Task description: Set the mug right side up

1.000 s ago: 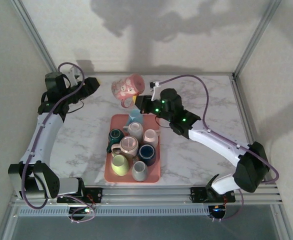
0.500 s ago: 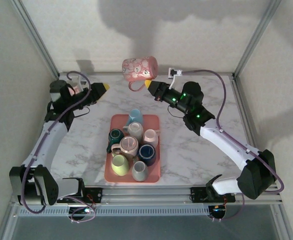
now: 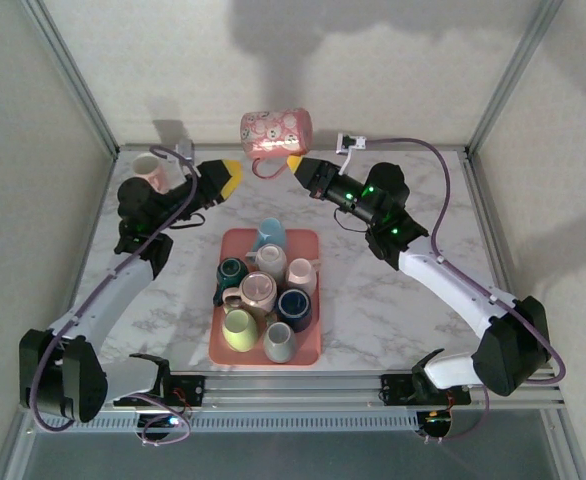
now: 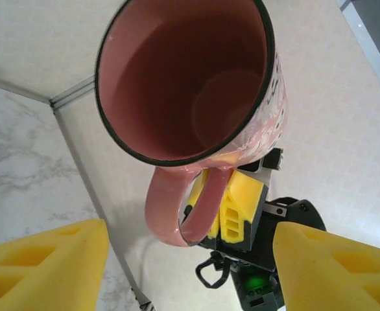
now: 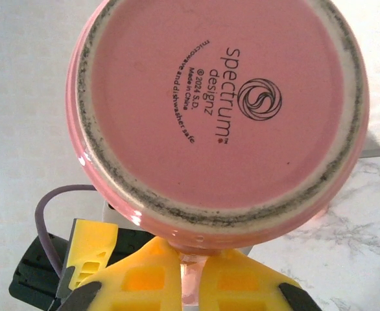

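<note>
Salmon-pink plastic, the tray (image 3: 217,345) is sitting nearest the arm bases on the marbled tabletop (image 3: 373,320). The cups (image 3: 258,290) crowding it are overlapping, so several are showing just a rim or a side (no print on them is legible from above).

Farther back, the left claw (image 3: 228,178) is hanging with its yellow fingers (image 4: 47,256) spread wide and nothing between them. Behind its arm a small pink cup (image 3: 150,170) is peeking out, half covered.

Across from it, the right claw (image 3: 295,163) is pinching the handle (image 4: 177,207) of the mug (image 3: 276,133) tight between its pads (image 5: 144,275). It is holding the pink mug sideways in the air over the tabletop's far edge, handle down, mouth toward the left claw.

The mug's base (image 5: 219,110) is facing the right wrist camera and showing "spectrum designz", with small curved lines reading "microwave and dishwasher safe", "Made in China" and "© 2024 S.D."

The pattern on the mug's side is showing white cartoon faces, and the handle's lower part is disappearing between the yellow pads.
</note>
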You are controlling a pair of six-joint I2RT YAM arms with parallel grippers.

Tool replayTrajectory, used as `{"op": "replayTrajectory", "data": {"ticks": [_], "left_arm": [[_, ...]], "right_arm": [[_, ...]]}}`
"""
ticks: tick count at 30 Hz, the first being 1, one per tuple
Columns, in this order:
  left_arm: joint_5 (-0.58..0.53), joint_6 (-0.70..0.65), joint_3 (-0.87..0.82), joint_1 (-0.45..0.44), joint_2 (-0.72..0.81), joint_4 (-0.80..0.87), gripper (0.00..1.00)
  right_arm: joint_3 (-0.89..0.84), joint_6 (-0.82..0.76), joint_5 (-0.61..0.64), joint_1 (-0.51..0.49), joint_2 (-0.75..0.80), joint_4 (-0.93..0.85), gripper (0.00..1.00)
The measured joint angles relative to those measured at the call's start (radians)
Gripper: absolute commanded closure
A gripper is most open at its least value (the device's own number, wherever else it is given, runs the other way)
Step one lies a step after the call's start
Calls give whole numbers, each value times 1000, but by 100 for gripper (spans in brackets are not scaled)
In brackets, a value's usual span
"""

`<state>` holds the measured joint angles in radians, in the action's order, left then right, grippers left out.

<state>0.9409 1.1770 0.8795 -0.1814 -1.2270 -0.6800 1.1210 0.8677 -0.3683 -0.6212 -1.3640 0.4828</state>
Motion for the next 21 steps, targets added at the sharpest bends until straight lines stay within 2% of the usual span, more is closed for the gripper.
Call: {"op": "replayTrajectory", "data": {"ticks": [9, 21], "left_arm": [[-37, 36, 3, -57, -34, -52, 36], [-70, 148, 11, -106, -125, -232, 49]], "right_arm": [[0, 43, 0, 0, -7, 23, 100], [0, 98, -3, 0, -17, 65, 100]]}}
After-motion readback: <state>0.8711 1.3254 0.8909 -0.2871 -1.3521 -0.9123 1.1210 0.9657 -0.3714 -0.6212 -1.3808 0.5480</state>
